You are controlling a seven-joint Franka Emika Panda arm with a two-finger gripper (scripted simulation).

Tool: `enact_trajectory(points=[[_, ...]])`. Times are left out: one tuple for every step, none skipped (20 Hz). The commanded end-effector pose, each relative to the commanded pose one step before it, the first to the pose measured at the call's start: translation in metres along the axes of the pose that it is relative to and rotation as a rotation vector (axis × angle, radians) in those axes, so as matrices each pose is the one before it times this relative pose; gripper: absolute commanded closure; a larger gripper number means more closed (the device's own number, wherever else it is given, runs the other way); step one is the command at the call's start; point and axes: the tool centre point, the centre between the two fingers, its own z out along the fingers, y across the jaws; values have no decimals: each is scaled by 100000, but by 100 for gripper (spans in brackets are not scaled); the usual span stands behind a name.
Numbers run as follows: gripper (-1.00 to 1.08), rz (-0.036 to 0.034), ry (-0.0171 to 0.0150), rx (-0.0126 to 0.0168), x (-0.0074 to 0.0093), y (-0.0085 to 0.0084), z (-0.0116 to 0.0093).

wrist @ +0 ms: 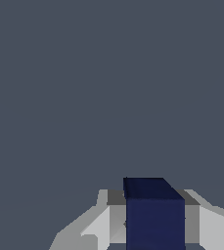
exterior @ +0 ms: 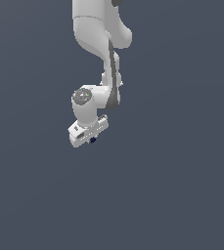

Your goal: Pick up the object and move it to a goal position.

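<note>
The object is a tiny dark navy-blue cube [exterior: 92, 140], peeking out under the white hand of the arm in the exterior view. In the wrist view the cube [wrist: 154, 215] fills the space between two grey fingers [wrist: 108, 222], which press on its sides. My gripper [exterior: 91, 141] is shut on the cube and holds it in the air against a plain grey-blue background. The fingers themselves are almost hidden under the hand in the exterior view.
The white arm [exterior: 101, 44] comes down from the top of the exterior view. Around it there is only a uniform grey-blue backdrop with no other objects or edges in sight.
</note>
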Motion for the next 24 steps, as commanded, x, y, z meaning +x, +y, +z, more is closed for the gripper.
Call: enact_trajectory(points=[[108,17,92,-3,160,1317,-1230],[108,0,0,0,79,592,-542],[108,0,0,0,84,620,-566],[108,0,0,0,89,645,-587],[108,-12,51,45,95,666,-603],[108,0,0,0,97,688,-621],[108,0,0,0,101,706,-634],[108,0,0,0,105,722,-645],[108,0,0,0,108,729,-647],[108,0,0,0,107,707,-623],[108,0,0,0,105,679,-593],[108,0,0,0,100,636,-551],[108,0,0,0,94,591,-510],[108,0,0,0,88,547,-469],[108,0,0,0,83,504,-429],[108,15,-50,-45,77,461,-393],[108,0,0,0,74,421,-350],[108,0,0,0,69,383,-315],[108,0,0,0,64,348,-284],[108,0,0,0,58,315,-255],[108,12,-53,-43,54,281,-232],[108,0,0,0,47,251,-201],[108,0,0,0,42,220,-175],[108,0,0,0,38,190,-150]])
